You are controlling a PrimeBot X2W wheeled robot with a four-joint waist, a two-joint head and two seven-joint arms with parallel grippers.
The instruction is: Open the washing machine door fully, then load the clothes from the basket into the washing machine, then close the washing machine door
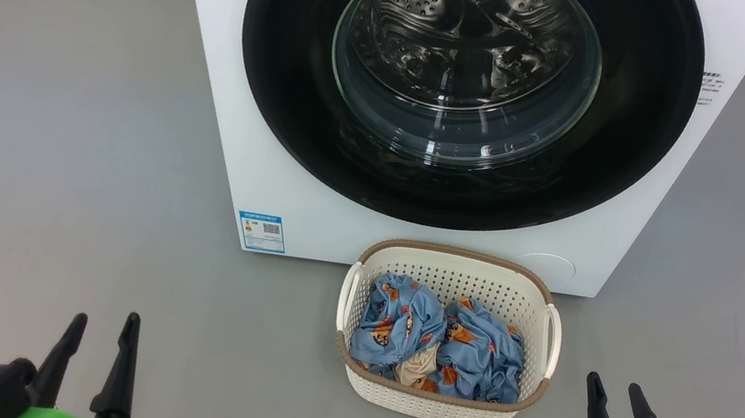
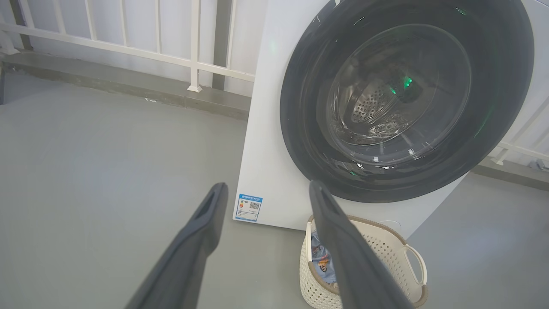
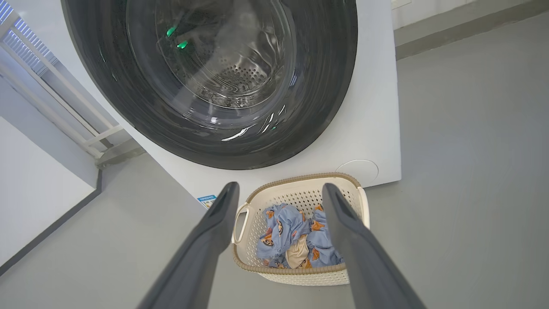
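Note:
The white washing machine (image 1: 257, 149) stands ahead with its round black-rimmed door (image 1: 465, 91) shut flat against the front. On the floor just before it sits the cream basket (image 1: 441, 397), holding light blue printed clothes (image 1: 442, 339) and a beige piece. My left gripper (image 1: 104, 328) is open at the lower left, well left of the basket. My right gripper (image 1: 613, 392) is open at the lower right, just right of the basket. In the right wrist view the basket (image 3: 296, 274) and clothes (image 3: 287, 236) lie between the spread fingers. The left wrist view looks at the door (image 2: 403, 98) and the basket (image 2: 386, 249).
Grey floor (image 1: 59, 158) spreads wide on both sides of the machine. A white railing (image 2: 128, 47) on a low kerb runs behind the machine. A white wall (image 3: 34, 184) stands off to one side. A blue label sticker (image 1: 261, 231) sits low on the machine's front.

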